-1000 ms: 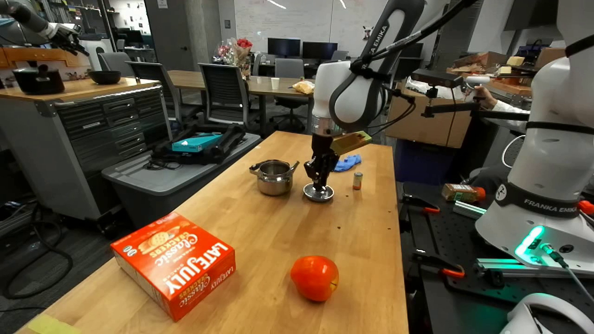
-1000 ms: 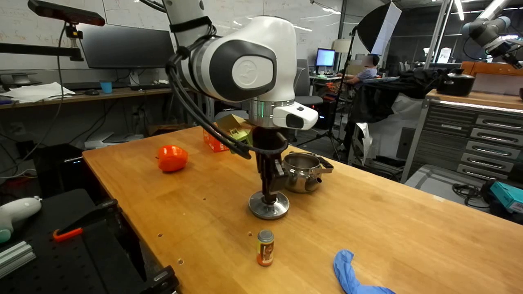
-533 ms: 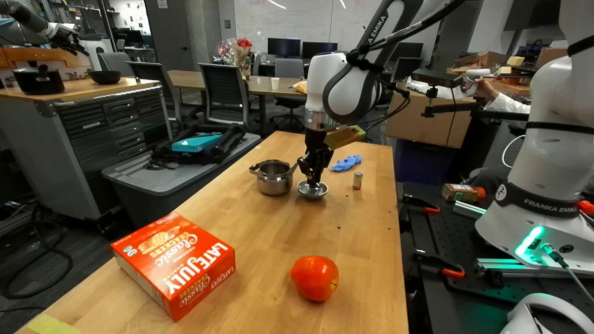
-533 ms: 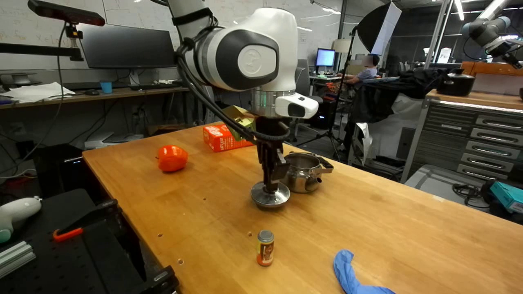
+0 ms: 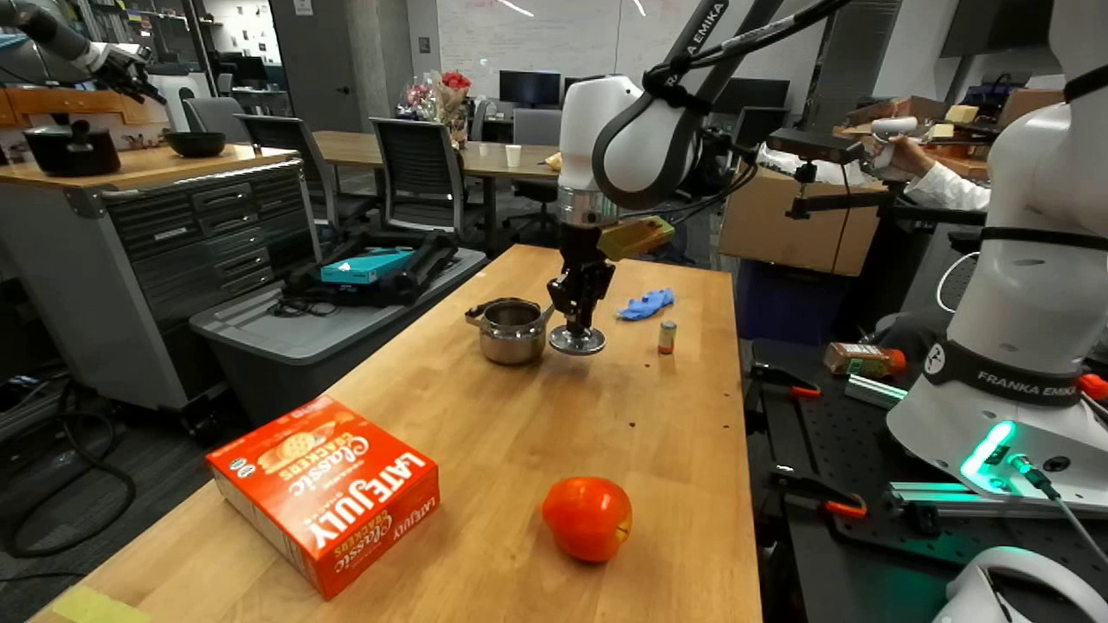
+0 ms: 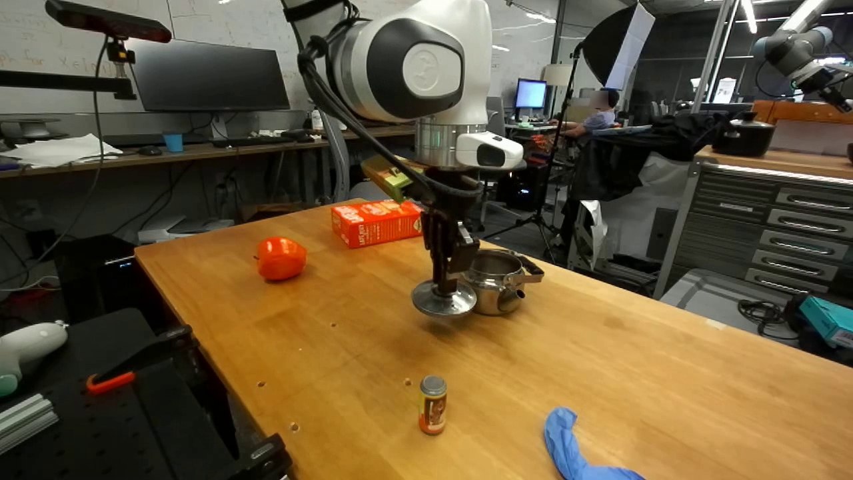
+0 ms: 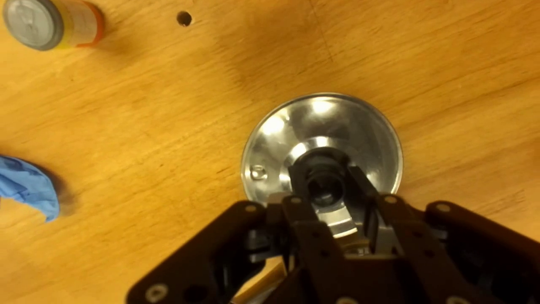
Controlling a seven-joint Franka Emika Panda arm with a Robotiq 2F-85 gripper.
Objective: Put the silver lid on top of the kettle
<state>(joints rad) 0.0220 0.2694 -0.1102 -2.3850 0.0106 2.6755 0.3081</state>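
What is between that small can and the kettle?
The silver lid, gripped by the end effector, hangs between the small can and the kettle in an exterior view.

Silver lid (image 6: 444, 307) raised off the table (image 6: 353, 373), nearer the kettle (image 6: 494, 291), fingers (image 7: 300, 182) lifted with it

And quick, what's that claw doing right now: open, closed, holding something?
Gripper: closed on the silver lid, holding it above the wooden table.
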